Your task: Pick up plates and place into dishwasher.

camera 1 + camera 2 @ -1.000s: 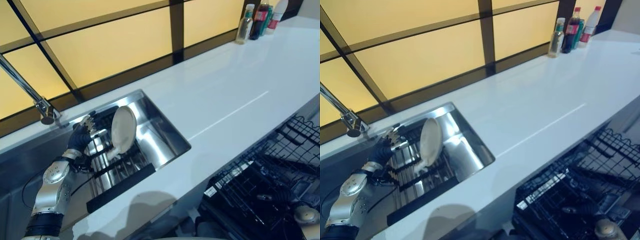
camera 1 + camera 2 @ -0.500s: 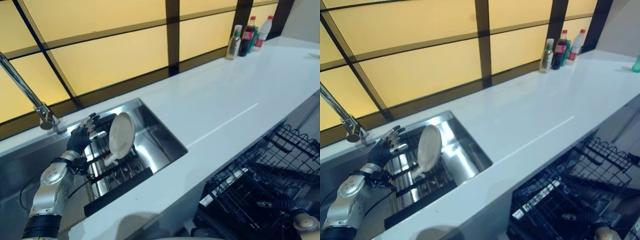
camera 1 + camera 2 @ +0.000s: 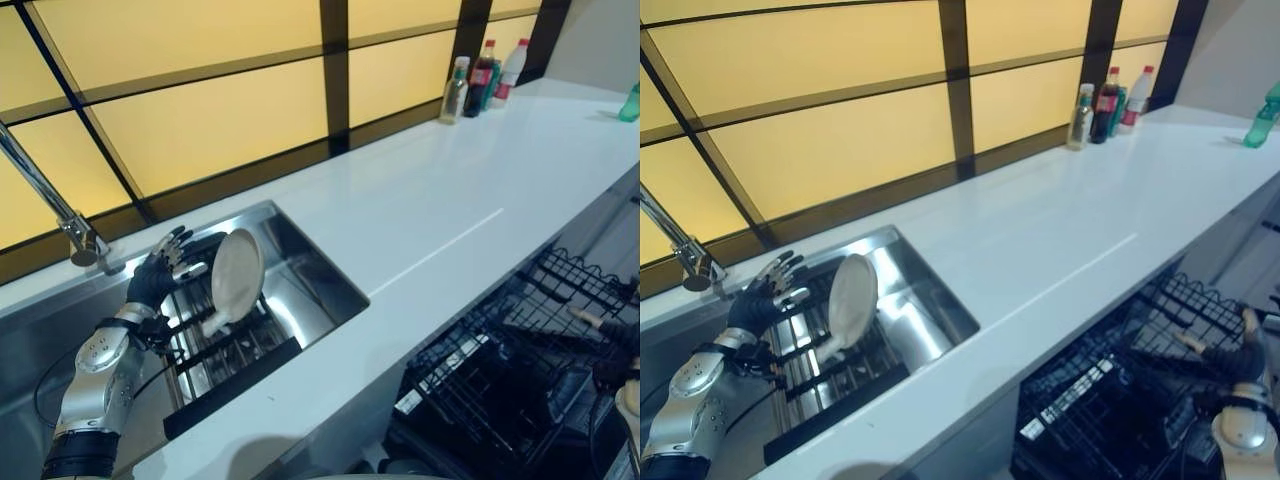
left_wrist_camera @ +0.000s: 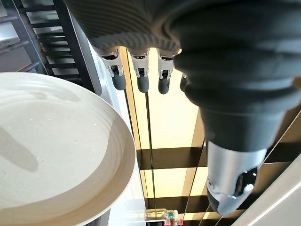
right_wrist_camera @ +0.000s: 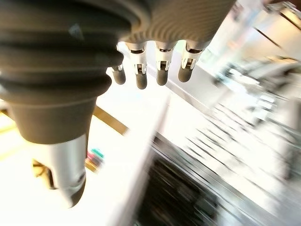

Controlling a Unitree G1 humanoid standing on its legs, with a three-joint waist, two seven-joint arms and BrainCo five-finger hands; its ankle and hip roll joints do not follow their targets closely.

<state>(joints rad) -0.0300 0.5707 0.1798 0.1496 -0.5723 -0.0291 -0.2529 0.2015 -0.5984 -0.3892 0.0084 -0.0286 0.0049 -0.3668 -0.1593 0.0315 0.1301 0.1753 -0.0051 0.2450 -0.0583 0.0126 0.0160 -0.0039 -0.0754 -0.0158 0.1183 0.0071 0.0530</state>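
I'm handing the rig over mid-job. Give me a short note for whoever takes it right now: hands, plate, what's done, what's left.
Left hand: open, fingers spread, beside the plate in the sink, holding nothing.
Right hand: open and empty, above the dishwasher rack.
Plate: stands on edge in the rack inside the sink, not gripped.
Done: no plate can be made out in the dishwasher rack.
Left: close the left hand on the plate, lift it out of the sink, carry it across the counter and set it in the dishwasher rack.
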